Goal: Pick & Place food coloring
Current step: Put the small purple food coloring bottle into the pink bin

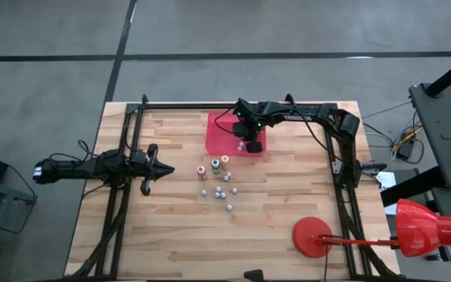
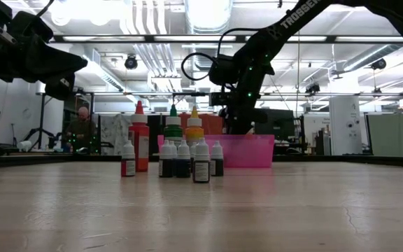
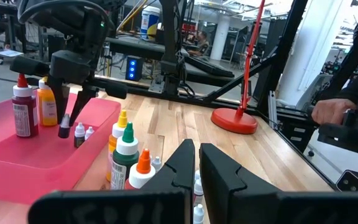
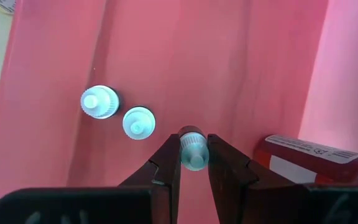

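The food coloring is a set of small bottles. Three taller ones and several tiny pale-capped ones stand on the wooden table. In the flat red tray stand a red bottle, an orange one and two tiny bottles. My right gripper is over the tray, pointing steeply down, shut on another tiny bottle. My left gripper waits shut and level at the table's left side, holding nothing. My right gripper pinches the tiny bottle at its pale cap between its two fingers, one on each side. The fingers come from above, slanting down. The bottle stays upright below them, inside the tray; whether its bottom rests on the tray floor I cannot tell.
A red round stand base sits near the table's front right corner. Black frame rails run along both sides and the far edge. Bare wood lies in front of the standing bottles.
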Controlling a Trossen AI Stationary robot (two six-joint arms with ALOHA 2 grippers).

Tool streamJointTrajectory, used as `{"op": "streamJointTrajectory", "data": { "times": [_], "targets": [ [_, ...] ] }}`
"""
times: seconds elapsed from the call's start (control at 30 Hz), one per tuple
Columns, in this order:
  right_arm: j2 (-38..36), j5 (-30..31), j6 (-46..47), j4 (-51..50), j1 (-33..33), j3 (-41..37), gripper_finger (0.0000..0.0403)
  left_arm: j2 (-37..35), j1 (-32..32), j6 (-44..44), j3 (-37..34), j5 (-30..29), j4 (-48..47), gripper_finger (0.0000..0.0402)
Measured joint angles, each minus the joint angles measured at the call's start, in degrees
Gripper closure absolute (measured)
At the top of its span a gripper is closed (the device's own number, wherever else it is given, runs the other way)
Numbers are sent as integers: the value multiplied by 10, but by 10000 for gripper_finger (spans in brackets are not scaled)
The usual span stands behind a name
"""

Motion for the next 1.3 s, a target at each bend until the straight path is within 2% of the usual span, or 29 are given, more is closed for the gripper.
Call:
{"op": "streamJointTrajectory", "data": {
  "times": [0.53, 0.77, 1.3],
  "targets": [
    [0, -16, 14, -1, -2, 0, 348, 0, 0, 0, 0, 0, 0, 402],
    [2, -43, 17, -12, -1, -1, 348, 0, 0, 0, 0, 0, 0, 402],
    [2, -28, 24, -2, -1, -1, 348, 0, 0, 0, 0, 0, 0, 402]
  ]
}}
